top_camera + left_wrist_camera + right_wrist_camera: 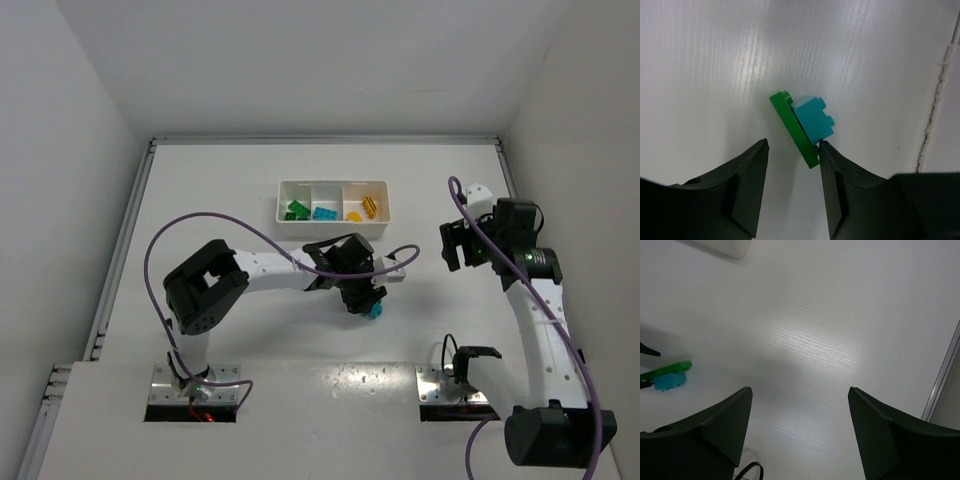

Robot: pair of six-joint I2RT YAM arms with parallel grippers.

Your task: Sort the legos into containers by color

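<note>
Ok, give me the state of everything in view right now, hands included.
Left hand: open, at the clump, not clamped on it.
Right hand: open, empty, above the table.
Green-and-cyan clump: joined, on the table, outside the tray.
Tray: upright; green legos in the left compartment, cyan legos in the middle, yellow-orange legos in the right.

Cannot tell from above how the green-and-cyan lego clump (376,312) lies, with only a cyan speck showing just below the left gripper (366,302) and the rest hidden under it. Cannot tell either, in the left wrist view, whether the near end of its green plate (795,127) touches the fingertip (824,146) just beside it. Far ahead and left of the right gripper (799,389), tray (725,246) cut off by the top edge down to one corner; bricks (323,212) inside it too small from above to count.
</note>
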